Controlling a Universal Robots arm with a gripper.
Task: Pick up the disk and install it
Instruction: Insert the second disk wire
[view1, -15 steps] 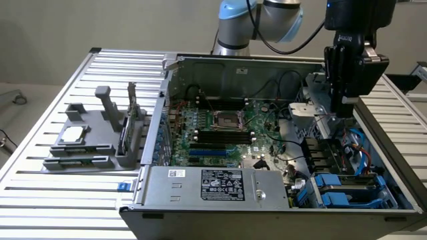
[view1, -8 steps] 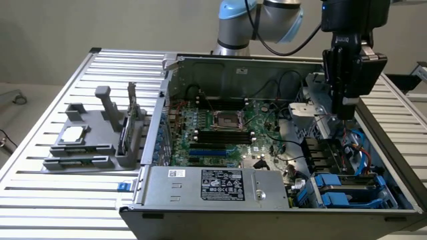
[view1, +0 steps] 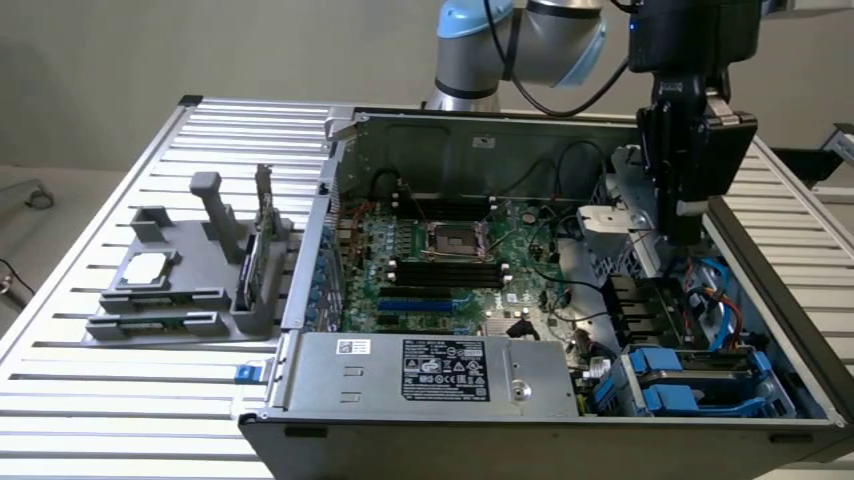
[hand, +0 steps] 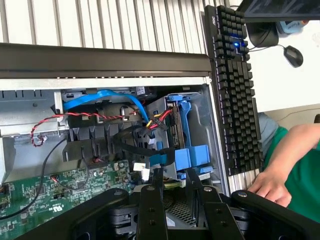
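— How is the gripper (view1: 683, 215) set?

— Its fingers (hand: 150, 210) stand partway apart with a grey perforated surface between them. I cannot tell whether they pinch anything. It hangs above the far right part of the open computer case (view1: 534, 425), as the exterior view shows it.

— And the disk?

— The disk (hand: 184, 125), blue-railed, stands on edge in the drive bay (view1: 707, 385) at the case's near right corner, with coloured wires (hand: 157, 120) beside it.

— Edges?

— The case's right wall (view1: 781, 310) is just beside the gripper; the motherboard (view1: 441, 250) lies open to the exterior view's left, the power supply (view1: 441, 375) along the near edge.

— Outside?

— A keyboard (hand: 235, 90) runs along the case, and a person's hand (hand: 272, 187) rests near its end.
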